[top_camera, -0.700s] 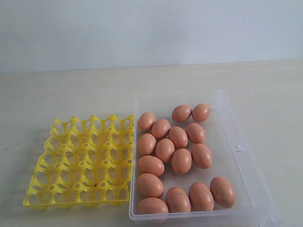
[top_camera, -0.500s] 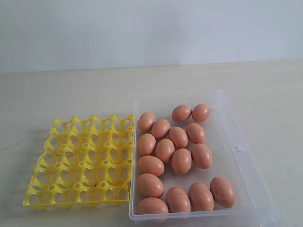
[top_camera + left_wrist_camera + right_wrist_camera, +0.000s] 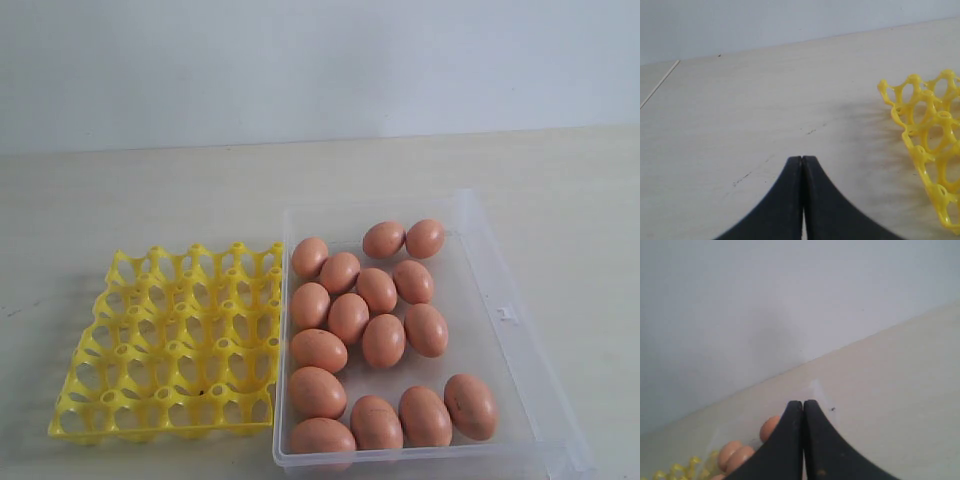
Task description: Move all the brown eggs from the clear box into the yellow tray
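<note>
The brown eggs [image 3: 348, 317] are all seen in the clear box [image 3: 478, 335], lower right of the exterior frame, with the yellow tray [image 3: 165, 345] just left of it. The left gripper [image 3: 802, 159] and right gripper [image 3: 803, 402] are closed on nothing, set apart from tray and eggs.

1. Left gripper [image 3: 802, 159] — two matte black fingers [image 3: 782, 205] in the lower middle of the frame, each narrowing to a blunt tip.
2. Their outer edges curve outward in a broad flare, and a thin straight seam runs between them.
3. Right gripper [image 3: 803, 403] — the same smooth, black, horn-like pair, in the lower middle of its frame.
4. One finger there carries a small tan speck [image 3: 817, 472] near the frame's lower edge.
</note>
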### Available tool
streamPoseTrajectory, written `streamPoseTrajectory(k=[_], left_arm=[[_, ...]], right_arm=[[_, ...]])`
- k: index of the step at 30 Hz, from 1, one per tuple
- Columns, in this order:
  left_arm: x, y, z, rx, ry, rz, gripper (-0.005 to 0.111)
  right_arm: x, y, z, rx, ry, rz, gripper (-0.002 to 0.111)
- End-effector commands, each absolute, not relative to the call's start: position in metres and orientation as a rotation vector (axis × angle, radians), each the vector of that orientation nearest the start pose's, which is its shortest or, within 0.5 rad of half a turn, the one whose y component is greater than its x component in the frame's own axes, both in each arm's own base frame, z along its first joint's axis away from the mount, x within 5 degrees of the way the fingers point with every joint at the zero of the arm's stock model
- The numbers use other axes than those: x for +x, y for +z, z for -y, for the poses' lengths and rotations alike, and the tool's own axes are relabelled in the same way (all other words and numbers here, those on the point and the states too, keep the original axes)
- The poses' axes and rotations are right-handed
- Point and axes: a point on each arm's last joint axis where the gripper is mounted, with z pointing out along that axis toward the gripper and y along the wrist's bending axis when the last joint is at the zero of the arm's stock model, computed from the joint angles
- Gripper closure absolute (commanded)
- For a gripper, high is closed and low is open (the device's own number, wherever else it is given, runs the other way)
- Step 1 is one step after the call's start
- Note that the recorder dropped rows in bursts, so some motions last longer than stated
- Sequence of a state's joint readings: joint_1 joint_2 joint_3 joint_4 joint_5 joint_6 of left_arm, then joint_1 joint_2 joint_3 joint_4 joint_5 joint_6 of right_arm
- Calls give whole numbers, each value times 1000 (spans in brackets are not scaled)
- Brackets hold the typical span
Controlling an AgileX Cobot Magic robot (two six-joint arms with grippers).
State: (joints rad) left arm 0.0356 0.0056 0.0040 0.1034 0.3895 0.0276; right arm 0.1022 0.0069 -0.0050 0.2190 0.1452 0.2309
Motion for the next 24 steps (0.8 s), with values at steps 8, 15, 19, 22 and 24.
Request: streamPoseTrajectory(k=[8,15,19,22,24], left_arm=[[52,179,-5,55,134,-1863,107],[52,179,-5,55,134,-1863,107],[52,179,-5,55,134,-1863,107],[52,179,-5,55,134,-1863,107],[52,179,-5,55,134,-1863,107]], right_arm=[[87,256,-10,433,496,-1797,108],[156,293,-47,-34,362,-2165,108],[204,296,-96,-328,349,-2429,108],[238,282,-127,-491,279,-2586,108],[256,262,-142,-562,216,-2712,105]])
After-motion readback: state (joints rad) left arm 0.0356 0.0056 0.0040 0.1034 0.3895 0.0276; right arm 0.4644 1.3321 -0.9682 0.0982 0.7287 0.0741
